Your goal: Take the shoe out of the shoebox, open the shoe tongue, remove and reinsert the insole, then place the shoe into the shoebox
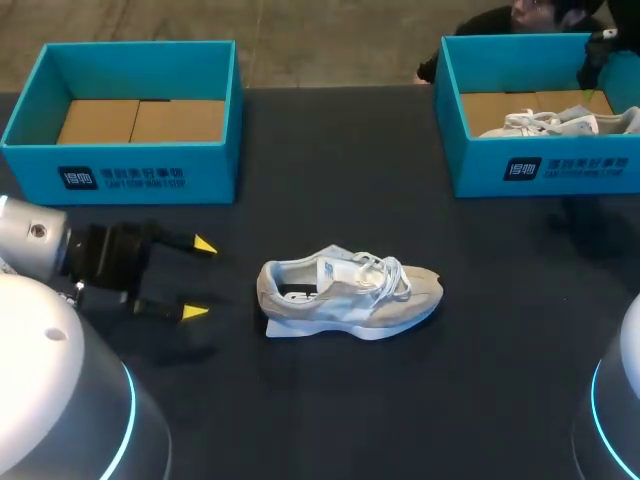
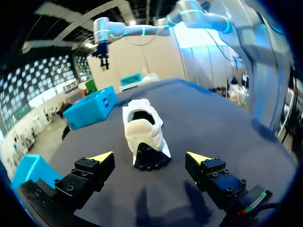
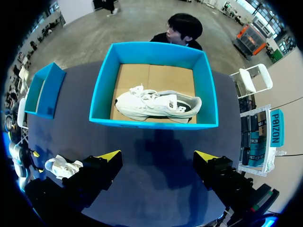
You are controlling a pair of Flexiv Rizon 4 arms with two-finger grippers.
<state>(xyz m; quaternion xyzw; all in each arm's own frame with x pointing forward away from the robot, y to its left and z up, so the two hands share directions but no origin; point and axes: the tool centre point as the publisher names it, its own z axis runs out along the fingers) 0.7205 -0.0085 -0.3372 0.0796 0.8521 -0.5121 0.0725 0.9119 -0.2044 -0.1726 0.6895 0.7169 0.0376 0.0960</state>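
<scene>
A pale grey-and-white shoe [image 1: 345, 295] stands upright mid-table, heel toward my left gripper [image 1: 200, 279]. That gripper is open, level with the shoe and a short way off its heel. In the left wrist view the shoe [image 2: 144, 137] sits just ahead of the left gripper [image 2: 150, 157], between the lines of its spread fingers and untouched. A second white shoe [image 3: 156, 105] lies in the blue shoebox [image 3: 154, 124] at the back right. My right gripper [image 3: 158, 158] hangs open high above that box, holding nothing.
An empty blue shoebox [image 1: 130, 170] with a cardboard floor stands at the back left. The right shoebox [image 1: 545, 165] sits by the table's far right edge. Dark table surface surrounds the loose shoe.
</scene>
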